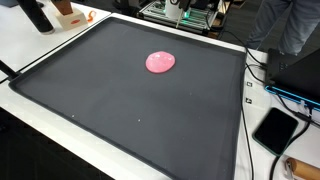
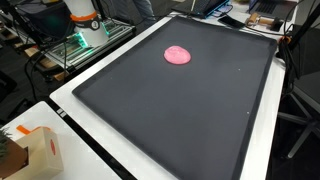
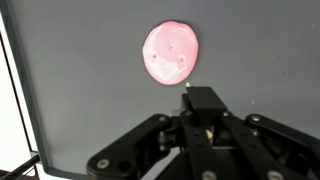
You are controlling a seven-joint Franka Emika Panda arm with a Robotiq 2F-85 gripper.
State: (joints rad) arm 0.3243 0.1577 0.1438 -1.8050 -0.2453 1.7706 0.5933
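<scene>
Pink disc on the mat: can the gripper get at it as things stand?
Probably not yet: the pink disc lies alone on the dark mat, ahead of the gripper in the wrist view, but the gripper already holds a thin stick.

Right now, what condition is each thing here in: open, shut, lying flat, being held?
gripper, looks shut, holds a thin, light-coloured stick, hangs high above the mat, well away from the pink disc.
pink disc, lying flat on the black mat, untouched.
black mat, spread flat on the white table.
dark phone-like device, lying flat beside the mat, screen dark.
</scene>
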